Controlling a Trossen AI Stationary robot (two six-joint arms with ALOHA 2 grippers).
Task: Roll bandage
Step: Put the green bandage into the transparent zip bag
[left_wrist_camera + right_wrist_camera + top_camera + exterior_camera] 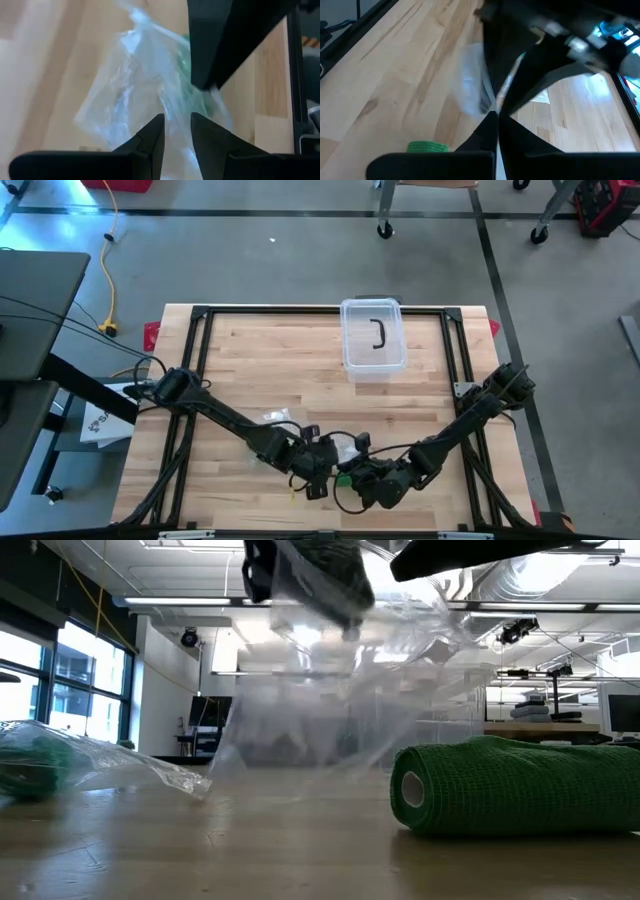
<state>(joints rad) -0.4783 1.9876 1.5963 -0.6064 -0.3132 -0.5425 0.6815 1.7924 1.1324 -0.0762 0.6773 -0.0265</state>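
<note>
Green bandage roll [520, 787] lying on table [300, 850], clear bag [145, 90] lifted, right gripper [496, 116] clamped on bag, left gripper [176, 125] jaws narrowly apart around bag, bin [374, 336] beyond.

Container: a clear plastic box [374, 335] with a dark handle sat at the wooden table's [250, 365] far edge.
Grippers: the left gripper [322, 470] and right gripper [368, 480] met near the front edge.
Bandage: a green mesh bandage roll [510, 786] lay on the table below a clear plastic wrapper [330, 690].
</note>
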